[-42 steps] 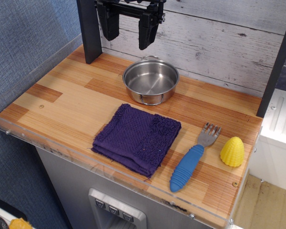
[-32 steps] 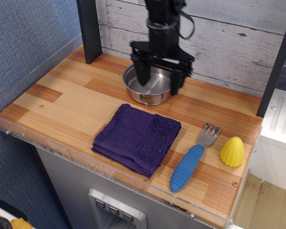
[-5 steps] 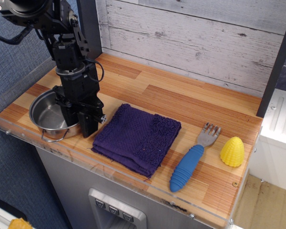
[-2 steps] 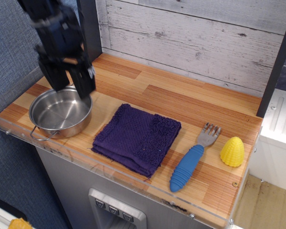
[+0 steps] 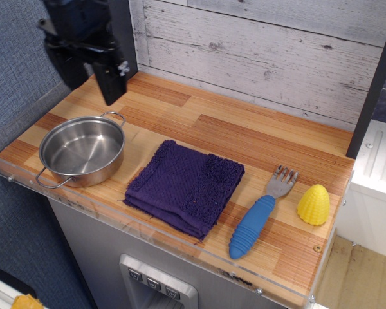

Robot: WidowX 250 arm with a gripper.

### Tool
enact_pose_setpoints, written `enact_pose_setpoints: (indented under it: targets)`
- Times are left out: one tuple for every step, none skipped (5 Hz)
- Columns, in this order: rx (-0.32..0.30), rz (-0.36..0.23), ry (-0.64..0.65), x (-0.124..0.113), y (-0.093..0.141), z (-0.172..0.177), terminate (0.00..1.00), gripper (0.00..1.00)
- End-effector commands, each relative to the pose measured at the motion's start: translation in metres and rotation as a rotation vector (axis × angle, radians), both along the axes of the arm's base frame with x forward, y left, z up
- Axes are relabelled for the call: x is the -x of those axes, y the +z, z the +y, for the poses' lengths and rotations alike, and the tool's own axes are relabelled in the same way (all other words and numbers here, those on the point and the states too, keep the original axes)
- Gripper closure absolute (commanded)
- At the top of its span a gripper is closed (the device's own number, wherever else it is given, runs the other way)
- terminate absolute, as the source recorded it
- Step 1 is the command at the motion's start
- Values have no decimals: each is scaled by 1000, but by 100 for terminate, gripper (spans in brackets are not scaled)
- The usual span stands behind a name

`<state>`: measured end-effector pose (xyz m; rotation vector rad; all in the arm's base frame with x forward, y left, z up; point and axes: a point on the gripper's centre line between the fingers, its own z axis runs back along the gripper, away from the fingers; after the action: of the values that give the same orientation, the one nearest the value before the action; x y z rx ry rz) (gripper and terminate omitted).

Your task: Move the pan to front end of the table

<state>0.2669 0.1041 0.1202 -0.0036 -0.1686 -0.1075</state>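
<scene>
The pan (image 5: 82, 150), a small shiny steel pot with two wire loop handles, stands upright and empty on the wood-plank table (image 5: 244, 138) at its front left corner, just behind the clear acrylic rim. My black gripper (image 5: 87, 78) hangs in the air above and behind the pan, clear of it. Its two fingers point down, apart and holding nothing.
A folded purple cloth (image 5: 185, 185) lies right of the pan. A blue-handled fork (image 5: 257, 217) and a yellow corn-shaped toy (image 5: 314, 204) lie at the front right. A dark post (image 5: 120, 32) and a white plank wall stand at the back.
The pan went from the back middle to the front left corner. In the last second my gripper let go of it and rose up and back, away from the pan.
</scene>
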Motion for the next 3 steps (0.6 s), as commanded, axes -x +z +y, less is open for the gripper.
enact_pose_setpoints:
  targets:
    - [-128, 54, 33, -4, 20, -16, 0, 0]
    - [-104, 80, 63, 0, 26, -15, 0, 0]
    - [-104, 80, 63, 0, 26, -15, 0, 0]
